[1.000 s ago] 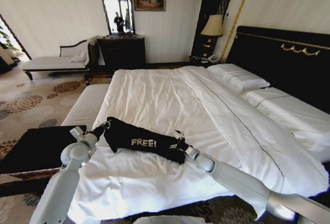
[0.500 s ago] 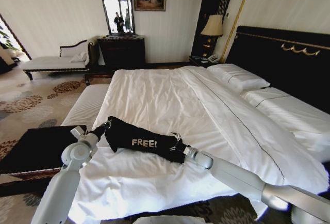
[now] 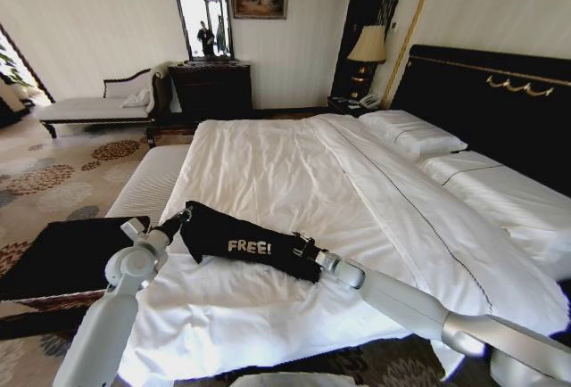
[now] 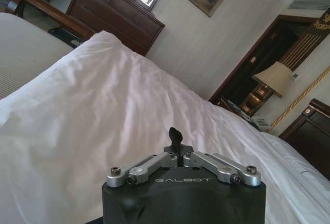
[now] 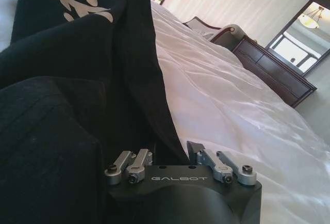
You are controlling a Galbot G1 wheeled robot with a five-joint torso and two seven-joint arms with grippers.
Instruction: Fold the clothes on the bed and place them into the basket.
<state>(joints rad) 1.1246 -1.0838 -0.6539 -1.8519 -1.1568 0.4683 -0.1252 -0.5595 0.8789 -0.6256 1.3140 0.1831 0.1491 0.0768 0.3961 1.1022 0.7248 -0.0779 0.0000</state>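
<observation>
The clothes are one black T-shirt (image 3: pixel 241 237) with white "FREE!" lettering, gathered into a long band across the near part of the white bed (image 3: pixel 268 155). My left gripper (image 3: pixel 181 218) is at the band's left end, fingers pressed together (image 4: pixel 174 133) on that end. At the right end, my right gripper (image 3: pixel 306 249) is closing on a thick bunch of the black cloth (image 5: pixel 62 105). The basket (image 3: pixel 53 300), with brown woven sides and black lining, stands on the floor left of the bed, beside my left arm.
A pale upholstered bench (image 3: pixel 152 182) runs along the bed's left side, behind the basket. Pillows (image 3: pixel 410 133) and a tall black headboard (image 3: pixel 482 93) are on the right. A dark dresser (image 3: pixel 210 88) and a chaise (image 3: pixel 98 106) stand at the far wall. Patterned carpet (image 3: pixel 45 173) spreads to the left.
My right gripper has moved down slightly onto the shirt's right end and begun closing on it. The left gripper has stayed in place.
</observation>
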